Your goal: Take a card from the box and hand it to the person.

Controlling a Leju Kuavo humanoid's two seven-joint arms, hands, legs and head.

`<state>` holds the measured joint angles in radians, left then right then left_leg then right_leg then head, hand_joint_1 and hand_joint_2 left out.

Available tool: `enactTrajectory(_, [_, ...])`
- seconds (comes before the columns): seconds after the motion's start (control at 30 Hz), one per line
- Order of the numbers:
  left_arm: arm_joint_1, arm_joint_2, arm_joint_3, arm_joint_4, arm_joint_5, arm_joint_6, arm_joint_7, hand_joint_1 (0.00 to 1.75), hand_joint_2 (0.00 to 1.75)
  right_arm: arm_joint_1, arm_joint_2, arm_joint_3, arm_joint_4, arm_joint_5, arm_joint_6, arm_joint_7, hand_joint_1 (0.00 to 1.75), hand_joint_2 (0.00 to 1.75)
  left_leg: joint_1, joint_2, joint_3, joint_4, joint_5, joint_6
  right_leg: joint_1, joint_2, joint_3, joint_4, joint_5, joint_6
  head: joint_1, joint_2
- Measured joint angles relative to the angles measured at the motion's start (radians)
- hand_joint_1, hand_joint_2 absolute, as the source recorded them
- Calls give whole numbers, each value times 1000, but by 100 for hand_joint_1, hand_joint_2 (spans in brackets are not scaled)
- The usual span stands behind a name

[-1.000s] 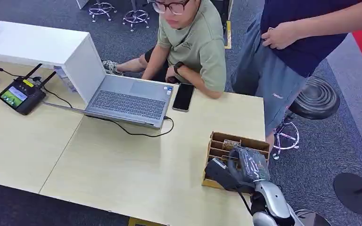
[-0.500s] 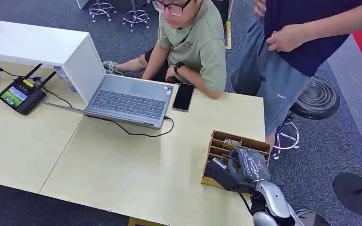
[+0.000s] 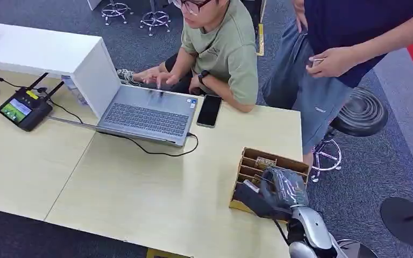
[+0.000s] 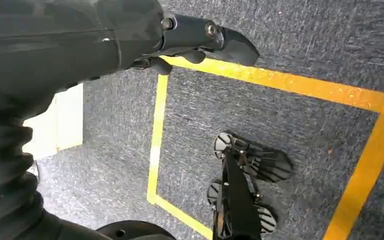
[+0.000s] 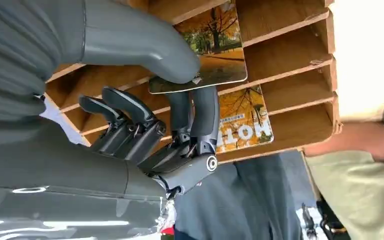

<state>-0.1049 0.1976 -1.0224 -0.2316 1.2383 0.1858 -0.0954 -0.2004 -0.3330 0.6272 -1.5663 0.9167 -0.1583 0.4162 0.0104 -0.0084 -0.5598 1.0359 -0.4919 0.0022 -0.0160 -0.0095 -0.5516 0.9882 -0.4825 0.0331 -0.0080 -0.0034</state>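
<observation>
The thumb (image 5: 145,55) of the right hand (image 5: 150,115) presses on the face of a card (image 5: 207,47) with an autumn picture, and two dark fingers (image 5: 195,117) stand up behind it, so the card is pinched between them; the other fingers are curled near the palm and hold nothing. The card is not yet out: its far part is still inside a slot of the wooden box (image 5: 290,55). A second card (image 5: 242,120), with large letters on it, lies in the next slot, just beside the fingers. So I count two cards in the wrist view, and one box with several slots; more cards may be deeper in, I cannot tell. The card looks thin, light and rather stiff, with a glossy face, so I think it can slip from the pinch or bend if it catches on the divider. It is better to hold it near the free edge, with the thumb flat on the face, and to draw it straight along the slot. In the head view the box (image 3: 271,161) stands near the right end of the table (image 3: 140,188), with the right hand over it. The left hand (image 4: 200,40) hangs over the floor; its fingers seem loosely bent and hold nothing. Two persons are behind the table, one seated at a laptop (image 3: 145,113), one standing (image 3: 349,48) near the box, who is probably the one to receive.
</observation>
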Motion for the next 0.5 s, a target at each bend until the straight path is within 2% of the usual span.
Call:
enactTrajectory(0.3, [0,2,5,0,19,13,6,0,175,11,-13,-34,-45,42,-24,21,175,175,0,0,0,0,0,0,0,0,0,0,0,0,0,0])
enactTrajectory(0.5, [1,2,6,0,22,21,18,0,175,21,-37,-73,-147,94,-47,44,175,175,0,0,0,0,0,0,0,0,0,0,0,0,0,0])
